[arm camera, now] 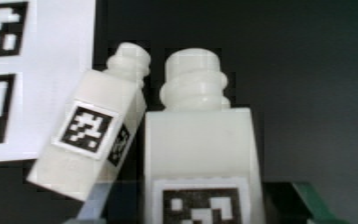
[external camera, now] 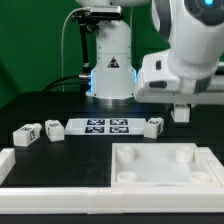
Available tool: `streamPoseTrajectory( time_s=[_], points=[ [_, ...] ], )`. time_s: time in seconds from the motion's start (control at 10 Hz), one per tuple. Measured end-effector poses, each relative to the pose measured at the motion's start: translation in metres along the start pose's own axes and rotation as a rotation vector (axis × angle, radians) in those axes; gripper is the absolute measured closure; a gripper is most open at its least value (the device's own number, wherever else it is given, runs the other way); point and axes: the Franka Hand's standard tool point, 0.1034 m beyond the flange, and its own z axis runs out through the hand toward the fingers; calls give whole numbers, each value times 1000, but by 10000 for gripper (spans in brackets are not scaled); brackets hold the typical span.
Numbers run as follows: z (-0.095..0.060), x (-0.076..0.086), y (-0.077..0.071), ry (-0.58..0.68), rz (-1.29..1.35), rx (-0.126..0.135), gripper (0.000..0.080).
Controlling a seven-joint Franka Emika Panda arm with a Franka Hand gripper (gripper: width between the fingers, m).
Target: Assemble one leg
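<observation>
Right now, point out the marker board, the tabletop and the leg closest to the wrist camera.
marker board (external camera: 104, 126): exterior view, its middle.
tabletop (external camera: 160, 169): exterior view, bare inner floor.
leg (arm camera: 197, 150): wrist view, its white body.

The upright leg (arm camera: 197, 130) and the tilted leg (arm camera: 91, 130) are apart, with a narrow gap open between their tips, and the marker board (arm camera: 16, 80) lies just beside the tilted one. The upright leg's other side faces bare dark table (arm camera: 318, 100). In the exterior view an open strip of table runs between the marker board and the white square tabletop (external camera: 165, 165).
</observation>
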Motion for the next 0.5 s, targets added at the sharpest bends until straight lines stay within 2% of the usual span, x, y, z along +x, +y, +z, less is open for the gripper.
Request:
streamPoseTrajectory(
  time_s=[0.3, 0.4, 0.5],
  points=[
    [-3, 4, -2, 44, -4, 4, 511],
    [-7, 11, -6, 140, -8, 18, 511],
    [-8, 12, -7, 250, -14, 28, 511]
  ],
)
